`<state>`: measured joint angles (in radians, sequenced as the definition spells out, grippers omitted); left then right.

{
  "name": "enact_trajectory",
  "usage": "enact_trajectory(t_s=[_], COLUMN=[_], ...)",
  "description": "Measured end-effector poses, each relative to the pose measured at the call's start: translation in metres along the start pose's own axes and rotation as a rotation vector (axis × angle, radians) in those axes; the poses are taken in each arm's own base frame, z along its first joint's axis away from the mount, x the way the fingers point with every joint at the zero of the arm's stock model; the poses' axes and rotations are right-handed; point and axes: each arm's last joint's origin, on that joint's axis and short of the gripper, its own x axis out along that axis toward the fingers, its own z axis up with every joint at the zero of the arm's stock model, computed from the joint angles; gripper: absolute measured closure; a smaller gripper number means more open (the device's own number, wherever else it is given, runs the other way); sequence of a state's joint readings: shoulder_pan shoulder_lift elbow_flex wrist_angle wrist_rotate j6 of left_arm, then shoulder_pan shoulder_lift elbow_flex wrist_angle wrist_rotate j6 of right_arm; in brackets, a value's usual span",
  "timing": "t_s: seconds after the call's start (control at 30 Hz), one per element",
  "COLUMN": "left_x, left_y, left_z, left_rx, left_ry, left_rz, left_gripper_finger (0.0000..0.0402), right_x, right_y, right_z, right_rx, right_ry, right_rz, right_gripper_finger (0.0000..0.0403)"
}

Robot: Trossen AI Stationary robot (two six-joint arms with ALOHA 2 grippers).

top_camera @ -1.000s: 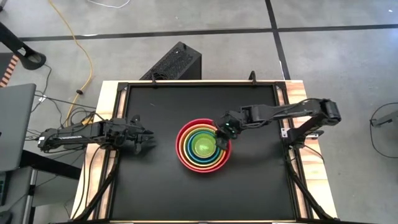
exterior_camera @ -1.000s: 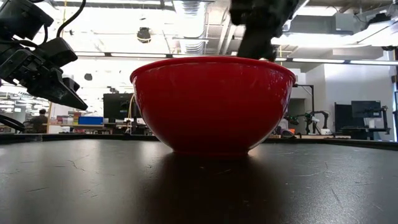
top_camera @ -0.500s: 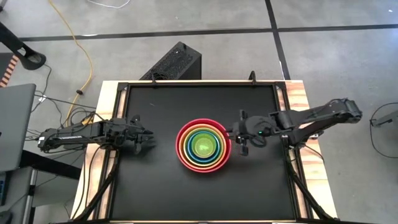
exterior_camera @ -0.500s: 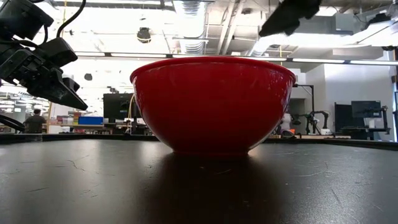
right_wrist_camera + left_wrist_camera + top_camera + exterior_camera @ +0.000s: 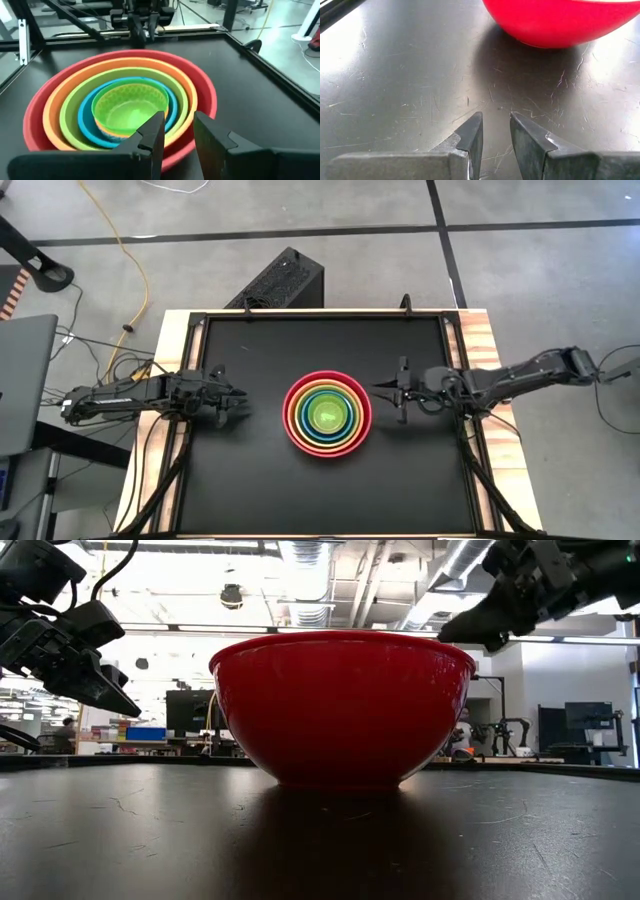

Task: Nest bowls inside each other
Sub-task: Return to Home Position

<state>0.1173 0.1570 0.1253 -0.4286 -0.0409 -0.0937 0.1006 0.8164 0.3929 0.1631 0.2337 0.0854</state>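
Several bowls sit nested at the middle of the black table: a red-pink outer bowl (image 5: 296, 392), then orange, lime green and teal rings, with a small bright green bowl (image 5: 131, 106) innermost. The outer bowl (image 5: 340, 705) rests on its base. My right gripper (image 5: 385, 388) hangs open just to the right of the stack and above the table. It points nearly level at the stack, with nothing between its fingers (image 5: 179, 125). My left gripper (image 5: 240, 402) waits open to the left of the bowls, with nothing between its fingers (image 5: 496, 125).
Bare black tabletop (image 5: 300, 490) lies around the stack on every side. A raised frame (image 5: 325, 314) borders the table. A dark box (image 5: 283, 280) stands on the floor beyond the far edge.
My right gripper has drawn back from over the stack's right rim toward the table's right edge. It has tipped from pointing steeply down to nearly level. The bowls have stayed where they were.
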Motion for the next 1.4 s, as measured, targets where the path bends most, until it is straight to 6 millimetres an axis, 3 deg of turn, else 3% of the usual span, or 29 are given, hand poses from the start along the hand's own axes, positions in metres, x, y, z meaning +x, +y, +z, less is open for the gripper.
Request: enact_trajectory(t_s=[0.7,1.4], left_x=[0.0,0.0], left_y=[0.0,0.0], left_z=[0.0,0.0], left_rx=[0.0,0.0], left_ry=[0.0,0.0], left_rz=[0.0,0.0], left_gripper_finger=[0.0315,0.0315], right_x=[-0.018,-0.047], right_y=[-0.023,-0.028], right_z=[-0.067,-0.064], right_rx=[0.129,0.299], right_ry=[-0.099,-0.314], right_rz=[-0.05,-0.015], right_gripper_finger=[0.0284,0.0284])
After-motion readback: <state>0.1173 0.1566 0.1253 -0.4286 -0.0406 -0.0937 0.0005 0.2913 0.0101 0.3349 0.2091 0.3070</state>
